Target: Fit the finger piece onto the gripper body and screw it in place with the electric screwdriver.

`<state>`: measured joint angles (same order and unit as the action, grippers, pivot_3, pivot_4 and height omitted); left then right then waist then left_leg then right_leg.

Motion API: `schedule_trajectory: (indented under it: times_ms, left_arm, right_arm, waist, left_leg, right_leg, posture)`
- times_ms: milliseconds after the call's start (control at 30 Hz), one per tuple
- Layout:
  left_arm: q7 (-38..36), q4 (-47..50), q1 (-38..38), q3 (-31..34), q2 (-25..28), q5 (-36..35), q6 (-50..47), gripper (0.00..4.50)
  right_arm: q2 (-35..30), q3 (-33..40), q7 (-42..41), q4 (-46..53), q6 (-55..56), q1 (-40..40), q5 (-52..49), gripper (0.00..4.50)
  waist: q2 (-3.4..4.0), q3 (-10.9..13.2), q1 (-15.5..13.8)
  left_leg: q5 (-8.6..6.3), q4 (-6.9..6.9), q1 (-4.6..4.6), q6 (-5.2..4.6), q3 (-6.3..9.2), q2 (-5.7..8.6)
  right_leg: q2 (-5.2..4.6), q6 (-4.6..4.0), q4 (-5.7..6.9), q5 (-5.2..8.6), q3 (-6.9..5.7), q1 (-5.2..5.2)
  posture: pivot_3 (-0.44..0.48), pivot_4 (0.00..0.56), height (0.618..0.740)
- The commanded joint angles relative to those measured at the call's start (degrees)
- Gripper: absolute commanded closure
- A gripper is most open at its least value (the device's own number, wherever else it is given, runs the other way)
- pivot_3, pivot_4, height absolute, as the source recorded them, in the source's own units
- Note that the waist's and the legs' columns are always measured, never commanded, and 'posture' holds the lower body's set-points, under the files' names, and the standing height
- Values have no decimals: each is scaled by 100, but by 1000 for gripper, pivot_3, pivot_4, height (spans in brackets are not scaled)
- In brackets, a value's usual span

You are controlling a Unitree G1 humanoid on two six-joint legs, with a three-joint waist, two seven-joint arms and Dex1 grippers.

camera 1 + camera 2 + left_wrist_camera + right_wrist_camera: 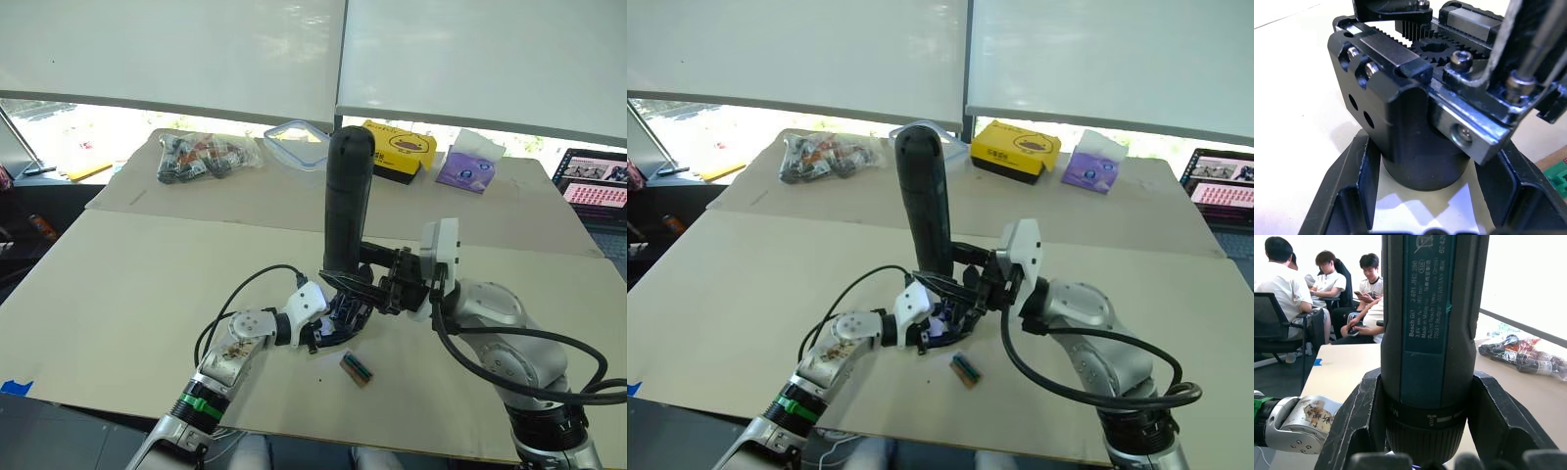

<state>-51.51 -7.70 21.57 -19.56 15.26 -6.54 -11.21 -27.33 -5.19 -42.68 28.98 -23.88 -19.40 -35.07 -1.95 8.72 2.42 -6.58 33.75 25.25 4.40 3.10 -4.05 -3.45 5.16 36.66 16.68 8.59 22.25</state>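
The electric screwdriver (349, 196) stands upright over the middle of the table, my right gripper (364, 281) shut around its lower barrel (1430, 308). Directly beneath it sits the gripper body (1400, 98), black with a round base, toothed racks and screws on top. My left gripper (328, 328) is shut on that base, one finger (1347, 196) at each side. The finger piece (1503, 44), a flat black blade, rises from the body's top. The thin metal bit (1540, 49) runs alongside it down to a screw head (1520, 83).
A small green-brown block (357, 368) lies on the table (147, 284) just in front of the grippers. At the far side are a bag of parts (201, 157), a clear container (296, 143), a yellow box (400, 149) and a purple tissue pack (468, 164). People (1327, 284) sit beyond the table.
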Motion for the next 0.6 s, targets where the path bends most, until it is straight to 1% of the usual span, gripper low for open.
schedule_trajectory:
  times_ms: [33, 300, 367, 400, 567, 600]
  left_arm:
    - [-174, -197, -130, -274, 19, 97, -165, 2243]
    - [-180, -199, -125, -281, 27, 100, -161, 2243]
    - [-173, -207, -122, -279, 23, 105, -149, 2243]
    - [-138, -206, -116, -285, 31, 136, -178, 2243]
    - [-28, -278, -78, -269, 16, 208, -215, 2243]
    - [-28, -289, -71, -266, 13, 207, -208, 2243]
  right_arm:
    - [-51, -178, 20, -267, -113, 217, 267, 2597]
    - [-92, -122, 8, -148, -100, 198, 157, 2597]
    - [-147, -58, -36, -116, -110, 118, 120, 2597]
    - [-184, -16, -68, -91, -122, 62, 84, 2597]
    - [-271, 239, -173, 65, -182, -267, -250, 2597]
    - [-209, 344, -307, 91, 47, -367, -347, 2597]
  waist:
    - [-6, -6, -1]
    - [-14, -17, -1]
    - [-14, -17, -1]
    - [-14, -17, -1]
    - [-14, -17, -8]
    - [-16, -16, -12]
  left_leg:
    - [0, 0, -1, 0, 0, 0]
    - [-1, -2, -1, 1, 0, 0]
    - [-6, -2, -1, 10, 0, 0]
    - [-19, -2, -1, 30, 0, 0]
    - [-21, -1, 0, 32, 0, 0]
    - [-21, -1, 1, 32, -1, 0]
  right_leg:
    - [0, 0, 0, 0, 0, 0]
    - [-1, -1, -3, 0, 0, 0]
    - [-1, -1, -3, 0, 0, 1]
    - [-1, -1, -3, 0, 0, 1]
    - [-1, -1, -4, 0, 0, 1]
    - [-1, -1, -4, 0, 1, 1]
  posture:
    - [0, 150, 740]
    - [0, 150, 740]
    - [0, 150, 740]
    - [0, 150, 740]
    - [0, 150, 740]
    - [0, 150, 740]
